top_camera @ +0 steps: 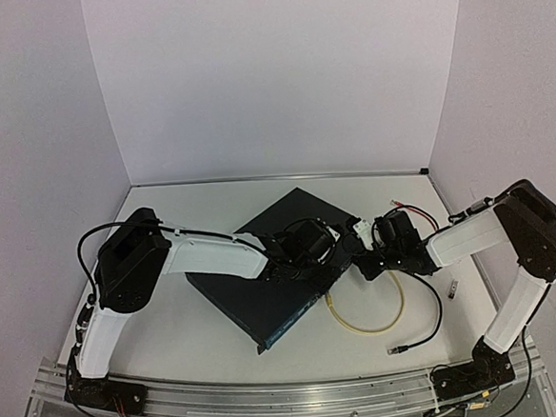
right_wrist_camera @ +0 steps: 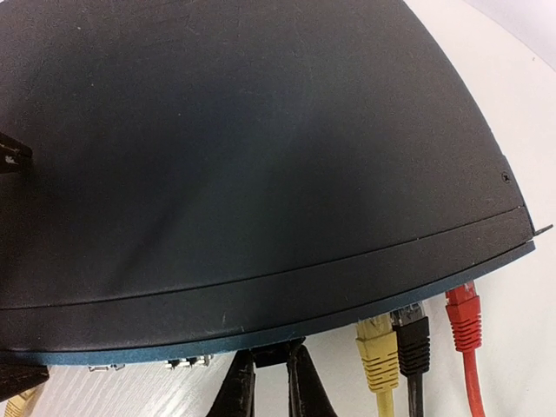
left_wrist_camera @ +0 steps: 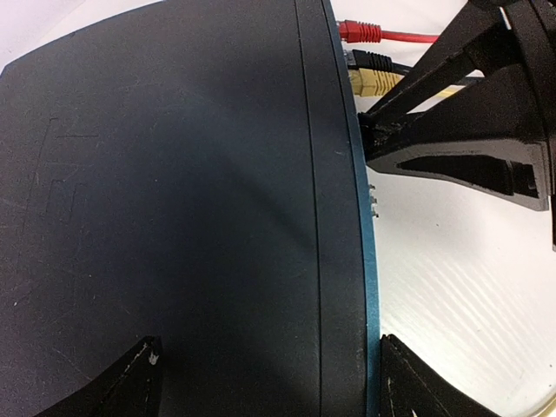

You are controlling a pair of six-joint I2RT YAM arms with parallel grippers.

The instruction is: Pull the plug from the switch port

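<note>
Tabletop (top_camera: pixel 171 311) lay white and bare toward the lower left of the top view, while loose cables (top_camera: pixel 366 309) cluttered the lower right. Mid-frame sat the switch (top_camera: pixel 251 296), a flat dark box turned at an angle, its port face looking toward the lower right.

Over it reached the left gripper (left_wrist_camera: pixel 269 340), fingers set wide, one on the dark lid and the other just past the blue port edge. I took it to be clamped on the box to steady it. From the right came the right gripper (right_wrist_camera: pixel 271 382), fingers drawn narrow and pinching a small dark piece at the port face, which I judged to be the plug (right_wrist_camera: pixel 274 351).

So the grasp looked made and the pull itself not yet done. The next move, to my eye, called for a straight draw away from the port face, level with the table.

White table lay open behind those fingers. Just right of them in the right wrist view stood a yellow plug (right_wrist_camera: pixel 378 343), a black plug (right_wrist_camera: pixel 413 334) and a red plug (right_wrist_camera: pixel 463 317), seated side by side, so drifting that way risked a snag.
</note>
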